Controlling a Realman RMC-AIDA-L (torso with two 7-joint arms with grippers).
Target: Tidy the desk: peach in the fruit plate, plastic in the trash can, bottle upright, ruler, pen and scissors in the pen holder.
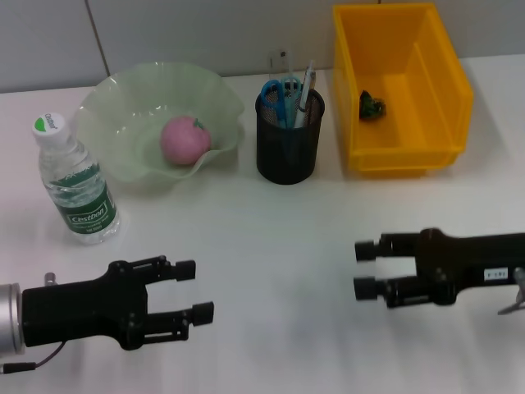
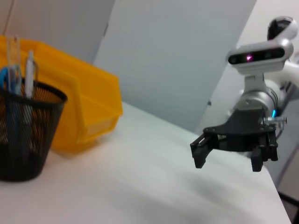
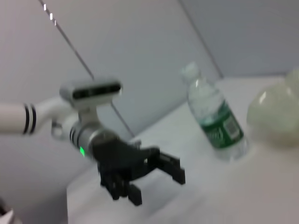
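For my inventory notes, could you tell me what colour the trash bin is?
The trash bin is bright yellow, clearest in the head view.

Open bench in front of the pen holder (image 1: pixel 289 138)

Behind it to either side, fruit plate (image 1: pixel 123 107), bottle (image 1: pixel 78 185) and yellow bin (image 1: pixel 447 90) crowd the row.

Pink peach (image 1: pixel 184 139) in green fruit plate (image 1: pixel 123 98) | bottle (image 1: pixel 75 182) upright | pen (image 1: pixel 306 88), blue scissors (image 1: pixel 275 94) in black mesh holder (image 1: pixel 289 144) | plastic (image 1: pixel 372 105) in yellow bin (image 1: pixel 447 82)

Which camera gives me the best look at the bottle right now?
The head view: the bottle stands upright on the table, whole, label and cap visible, beside the fruit plate. The right wrist view also shows it, but softer, beyond the left gripper. The left wrist view misses it.
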